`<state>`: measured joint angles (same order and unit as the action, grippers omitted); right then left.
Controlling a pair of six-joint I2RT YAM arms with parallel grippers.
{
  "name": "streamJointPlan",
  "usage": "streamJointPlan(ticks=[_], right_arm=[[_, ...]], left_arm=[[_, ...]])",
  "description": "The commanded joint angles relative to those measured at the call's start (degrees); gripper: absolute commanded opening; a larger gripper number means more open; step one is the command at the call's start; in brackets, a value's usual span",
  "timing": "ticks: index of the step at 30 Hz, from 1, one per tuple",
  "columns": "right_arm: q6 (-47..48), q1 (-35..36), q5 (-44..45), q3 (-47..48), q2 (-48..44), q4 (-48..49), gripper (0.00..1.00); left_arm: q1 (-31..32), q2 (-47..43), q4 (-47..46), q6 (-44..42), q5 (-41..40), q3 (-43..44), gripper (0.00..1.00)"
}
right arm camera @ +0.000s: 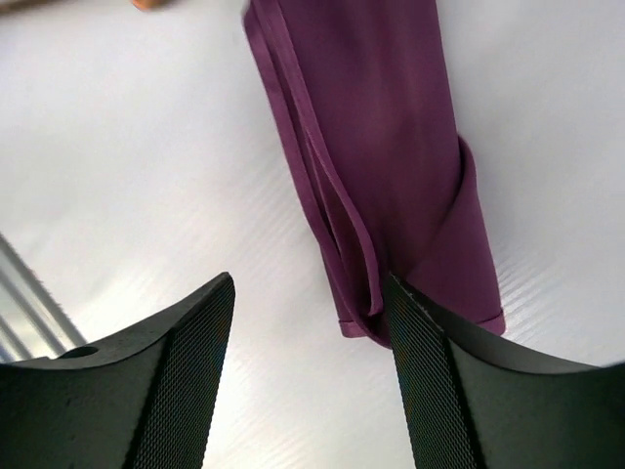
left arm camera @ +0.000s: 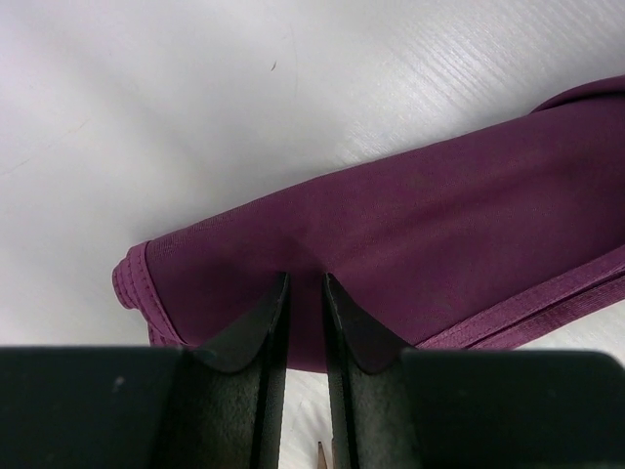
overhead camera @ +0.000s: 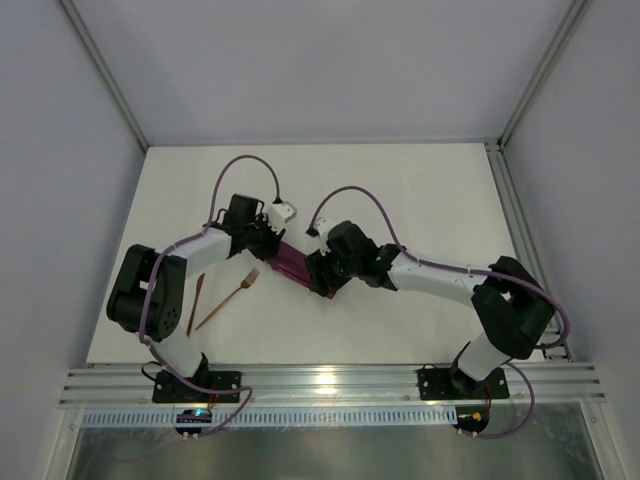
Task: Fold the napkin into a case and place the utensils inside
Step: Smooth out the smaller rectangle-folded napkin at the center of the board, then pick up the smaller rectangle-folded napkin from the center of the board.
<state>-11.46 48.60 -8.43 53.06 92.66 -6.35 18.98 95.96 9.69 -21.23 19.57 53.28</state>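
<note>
Case (overhead camera: 293, 262) lies folded on the table (overhead camera: 420, 200) between both grippers. Left gripper (left arm camera: 305, 278) is clenched on its long edge; right gripper (right arm camera: 308, 283) is released, jaws wide, at its end. Utensils (overhead camera: 225, 301) lie apart, to its left

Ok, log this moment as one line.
folded napkin: on table; left pincer: pinching it; right pincer: open at its end; fork: not yet inside

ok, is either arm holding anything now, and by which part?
Left fingers appear to pinch the napkin on a long edge, near one end. Right fingers are open, holding nothing.
</note>
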Motion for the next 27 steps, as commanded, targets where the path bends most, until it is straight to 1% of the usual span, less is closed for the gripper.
streamJointPlan(ticks=[1, 3, 5, 7, 8, 9, 10, 11, 14, 16, 18, 22, 27], right_arm=[[2.49, -0.26, -1.94, 6.35, -6.70, -2.52, 0.67], [4.07, -0.78, -3.52, 8.80, -7.32, -3.14, 0.72], [4.52, -3.94, -7.81, 9.87, -6.54, -2.53, 0.73], [4.78, -7.19, -10.19, 11.19, -2.77, -1.04, 0.73], [4.70, -10.33, -13.34, 11.71, -0.84, -0.16, 0.73], [4.61, -11.58, -14.85, 13.28, 1.27, -0.07, 0.73], [4.70, -12.55, -16.00, 14.34, 5.82, -0.33, 0.73], [4.87, -13.87, -16.96, 15.49, 8.21, -1.20, 0.73], [6.63, -14.14, -19.43, 19.62, 15.95, -2.44, 0.72], [6.63, -14.06, -22.94, 21.56, 20.42, -2.61, 0.72], [6.63, -14.06, -25.23, 23.22, 23.08, -3.05, 0.72], [6.89, -14.06, -29.52, 23.32, 27.56, -2.79, 0.70], [4.35, -13.97, -35.25, 23.58, 32.40, -1.48, 0.65]], left_arm=[[-0.35, -0.69, -0.64, -1.18, 0.91, -1.07, 0.20], [-0.35, -1.04, -0.73, -1.53, 0.91, -1.51, 0.21], [-0.35, -1.74, -1.08, -1.79, 0.99, -2.03, 0.20], [-0.35, -2.70, -2.13, -1.97, 1.34, -3.00, 0.20], [-0.35, -2.88, -2.57, -1.88, 1.87, -3.35, 0.21], [-0.35, -3.06, -3.27, -1.88, 1.96, -3.53, 0.21], [-0.35, -2.98, -3.54, -1.45, 2.13, -3.79, 0.21], [-0.26, -2.80, -3.63, -1.35, 2.05, -3.71, 0.21], [0.00, -2.45, -3.80, -1.53, 2.40, -4.14, 0.21], [0.09, -2.62, -4.33, -2.14, 2.49, -4.93, 0.21], [0.18, -2.89, -4.68, -2.32, 2.31, -5.37, 0.21], [0.26, -2.97, -5.12, -2.32, 2.49, -5.81, 0.21], [0.62, -2.80, -6.18, -1.97, 2.40, -6.17, 0.21]])
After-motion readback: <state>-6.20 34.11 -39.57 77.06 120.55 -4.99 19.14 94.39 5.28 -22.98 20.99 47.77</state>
